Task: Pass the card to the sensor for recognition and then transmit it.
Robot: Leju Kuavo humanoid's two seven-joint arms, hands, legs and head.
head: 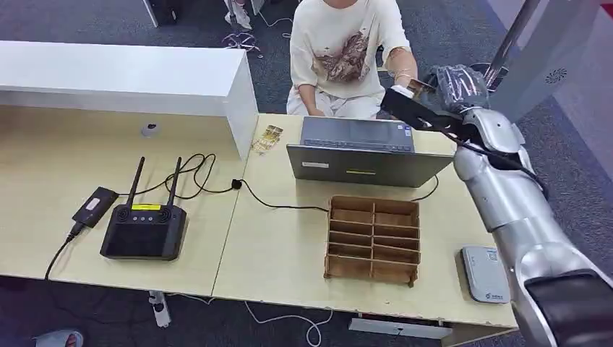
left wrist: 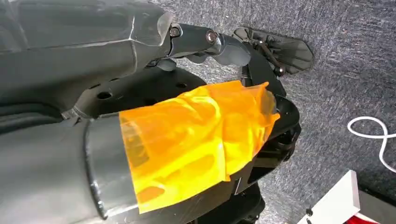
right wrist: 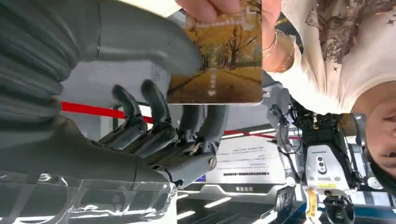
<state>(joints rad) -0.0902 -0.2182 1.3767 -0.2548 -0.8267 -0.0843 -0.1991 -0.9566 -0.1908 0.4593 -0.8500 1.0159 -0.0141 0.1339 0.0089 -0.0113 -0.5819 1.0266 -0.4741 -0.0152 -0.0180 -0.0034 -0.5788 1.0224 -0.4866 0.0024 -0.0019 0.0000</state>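
Left of table (head: 275,253): black router-like box with two antennas (head: 143,230), small black device (head: 95,204) beside it, cables trailing toward the middle. Centre: open laptop (head: 359,152), person in pale shirt (head: 347,50) seated behind it; brown compartment tray (head: 373,238) nearer the robot. Far right, near the table edge: small grey sensor pad (head: 486,273). Right arm raised over the laptop's far corner, right hand (head: 454,85) up by the person's arm. In the right wrist view the right hand (right wrist: 159,135) has its fingers (right wrist: 154,105) spread and slightly curled, holding nothing; the card (right wrist: 219,60), autumn-tree print, is pinched by the person's hand (right wrist: 210,7) and sits just beyond the fingertips, contact not clear. Left hand (left wrist: 219,46) hangs over grey carpet; fingers look folded in, though whether closed I cannot tell, with orange film (left wrist: 196,140) on the wrist in front. Risks, as judgement: if the fingers close late or only catch the card's edge, it could slip at release and drop onto the laptop or floor; a flat card gives little to grip. The sensor pad sits well apart from the handover point, so a loose hold could shift on the way. Hard to read: card in the head view, hidden behind the hand; thumb position; the top edge of the card, cut off.
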